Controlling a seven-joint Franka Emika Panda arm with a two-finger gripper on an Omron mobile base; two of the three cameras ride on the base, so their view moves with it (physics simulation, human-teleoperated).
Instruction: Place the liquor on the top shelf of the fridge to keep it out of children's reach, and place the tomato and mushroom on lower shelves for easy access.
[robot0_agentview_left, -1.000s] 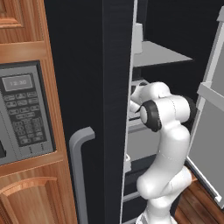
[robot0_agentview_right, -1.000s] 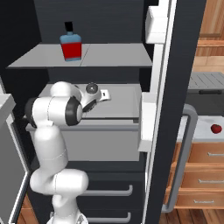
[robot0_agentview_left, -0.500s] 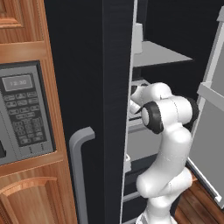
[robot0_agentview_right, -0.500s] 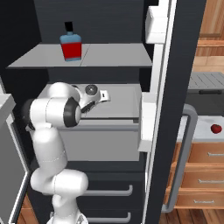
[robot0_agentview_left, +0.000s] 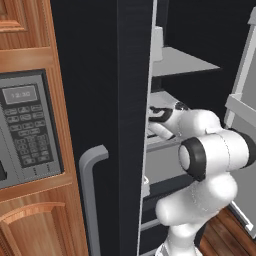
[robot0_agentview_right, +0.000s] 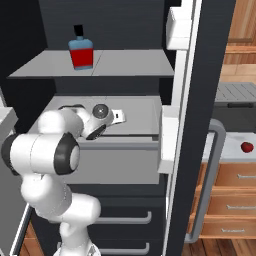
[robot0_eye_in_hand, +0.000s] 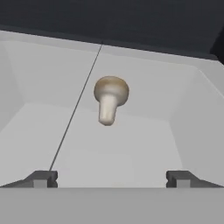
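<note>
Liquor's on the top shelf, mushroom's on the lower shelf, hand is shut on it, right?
Not quite. The hand is open, its fingertips apart and clear of the mushroom, as the hand view shows. The liquor is on the top shelf, the mushroom on the lower shelf.

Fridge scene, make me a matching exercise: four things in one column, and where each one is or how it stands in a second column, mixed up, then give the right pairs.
Column one:
1. liquor
2. mushroom
3. tomato
4. gripper

Column two:
A. open, fingertips wide apart, nothing between them
B. standing upright on the top shelf of the fridge
C. outside the fridge, on the counter to its right
D. lying on the lower shelf, beyond the fingertips

Pairs: 1-B, 2-D, 3-C, 4-A
</note>
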